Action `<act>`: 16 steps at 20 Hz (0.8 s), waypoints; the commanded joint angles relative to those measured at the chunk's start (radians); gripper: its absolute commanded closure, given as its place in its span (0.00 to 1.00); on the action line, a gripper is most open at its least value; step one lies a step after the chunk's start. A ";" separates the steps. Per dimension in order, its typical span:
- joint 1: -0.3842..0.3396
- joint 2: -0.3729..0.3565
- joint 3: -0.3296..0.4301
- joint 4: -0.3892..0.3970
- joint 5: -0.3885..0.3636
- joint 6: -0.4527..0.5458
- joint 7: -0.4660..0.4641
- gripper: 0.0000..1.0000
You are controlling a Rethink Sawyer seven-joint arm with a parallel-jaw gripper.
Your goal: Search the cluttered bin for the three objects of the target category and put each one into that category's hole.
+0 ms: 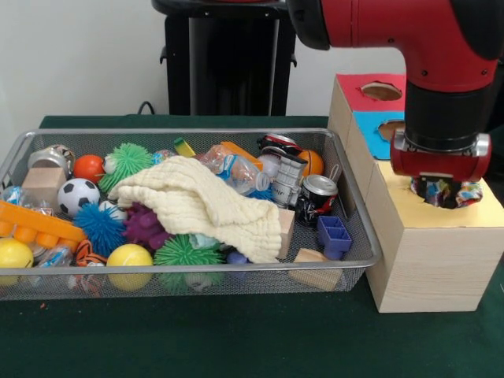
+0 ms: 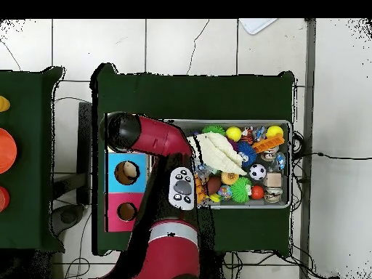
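Observation:
My gripper is down at the hole in the yellow top of the wooden box, right of the bin. It is shut on a crumpled colourful packet, which sits at the mouth of the hole. The wire bin holds mixed clutter: a cream cloth draped over the middle, crushed cans, a plastic bottle, balls, spiky toys and blocks. In the overhead view the arm's wrist covers the yellow section and hides the gripper.
The box also has a blue section with a hole and a red section with a hole; both show beside the arm from above. The bin's rim lies close against the box.

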 commanded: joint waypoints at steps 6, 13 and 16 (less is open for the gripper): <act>-0.040 -0.100 -0.049 -0.033 -0.074 0.322 0.140 0.00; -0.031 -0.094 -0.046 -0.039 -0.069 0.319 0.149 0.00; -0.032 -0.090 -0.042 -0.041 -0.071 0.315 0.154 0.00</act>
